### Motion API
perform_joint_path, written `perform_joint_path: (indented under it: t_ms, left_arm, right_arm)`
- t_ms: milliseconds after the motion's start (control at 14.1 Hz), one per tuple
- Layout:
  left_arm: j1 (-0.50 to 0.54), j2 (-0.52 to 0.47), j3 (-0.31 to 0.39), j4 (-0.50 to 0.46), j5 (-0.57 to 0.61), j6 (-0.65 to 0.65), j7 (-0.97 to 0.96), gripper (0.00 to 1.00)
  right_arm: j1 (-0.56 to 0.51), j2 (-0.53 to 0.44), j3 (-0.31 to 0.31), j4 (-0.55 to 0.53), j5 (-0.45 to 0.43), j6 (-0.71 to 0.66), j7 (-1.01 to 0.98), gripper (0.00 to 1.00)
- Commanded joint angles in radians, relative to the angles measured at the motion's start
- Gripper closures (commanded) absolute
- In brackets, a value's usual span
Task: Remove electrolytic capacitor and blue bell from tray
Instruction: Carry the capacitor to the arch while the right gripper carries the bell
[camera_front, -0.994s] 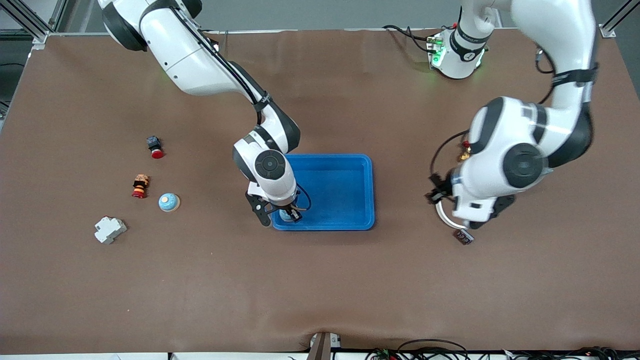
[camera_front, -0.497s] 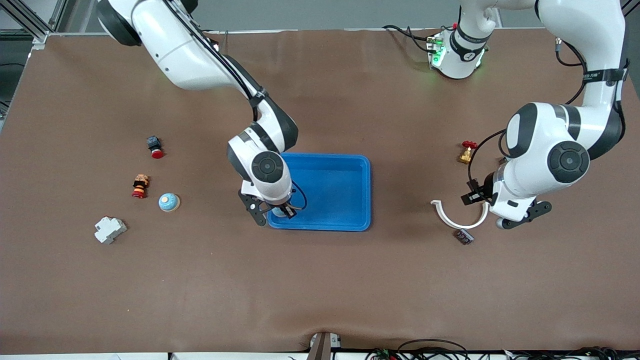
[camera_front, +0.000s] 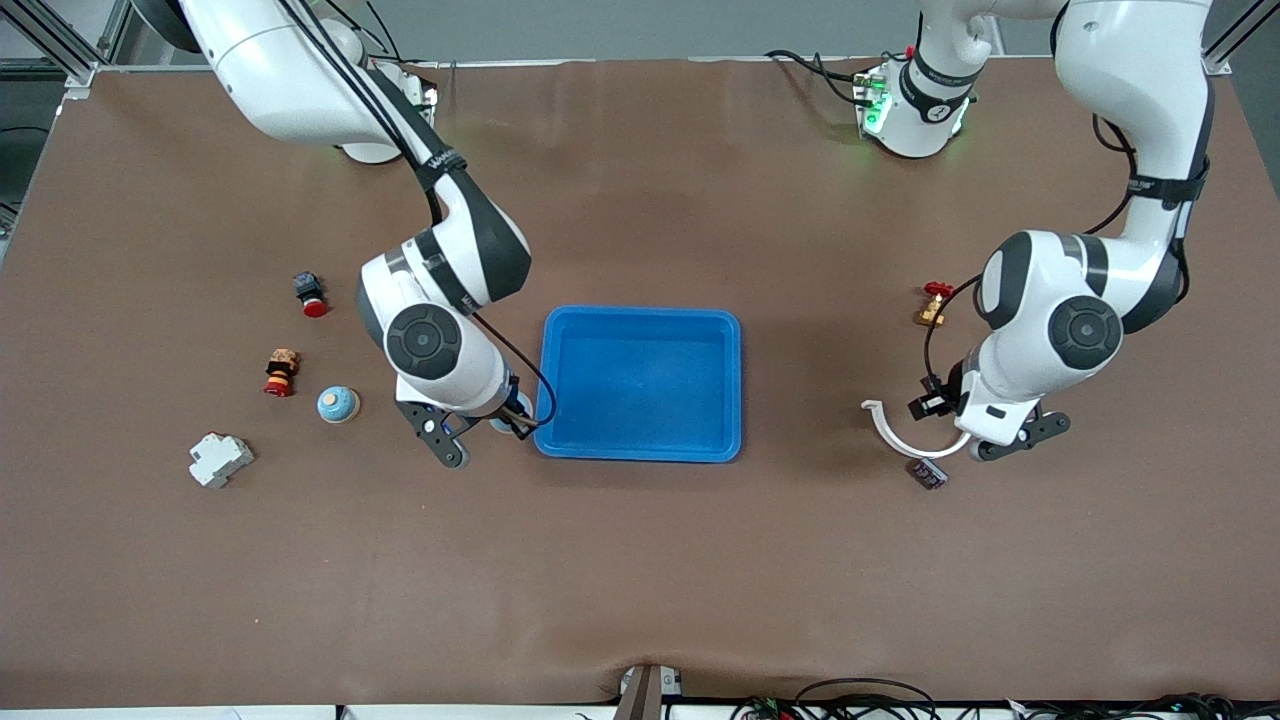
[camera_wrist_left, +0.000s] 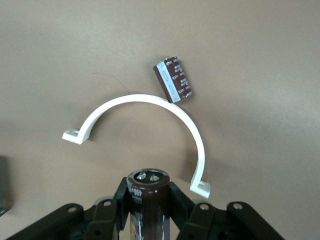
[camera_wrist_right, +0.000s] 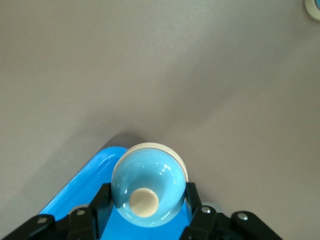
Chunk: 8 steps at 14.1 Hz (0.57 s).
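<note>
I see my right gripper (camera_wrist_right: 148, 212) clamped on a pale blue dome-shaped bell with a cream button (camera_wrist_right: 148, 186), hanging over the corner of the blue plastic tray (camera_front: 640, 383) toward the right arm's end of the brown desk (camera_front: 640, 580). My left gripper (camera_wrist_left: 148, 220) is closed around a dark brown cylindrical capacitor (camera_wrist_left: 148, 200), over the desk just beside a white curved plastic clip (camera_wrist_left: 145, 122), with a second, smaller brown capacitor (camera_wrist_left: 173, 79) touching that clip's arch.
</note>
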Motion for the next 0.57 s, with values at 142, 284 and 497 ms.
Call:
perform_joint_path:
  t_ms: [142,284,497]
  left_arm:
    - [0.008,0.1,-0.003,0.043,0.06,0.029,0.009,1.0]
    - [0.002,0.139,-0.005,0.074,0.058,0.029,0.008,1.0]
    - [0.002,0.169,-0.003,0.085,0.061,0.029,0.006,1.0]
  right_arm:
    - [-0.119,-0.087,0.018,-0.218,0.01,0.187,-0.246,1.0]
    - [-0.179,-0.125,0.02,-0.358,0.01,0.339,-0.377,1.0]
    - [-0.211,-0.148,0.017,-0.452,0.008,0.407,-0.488,1.0]
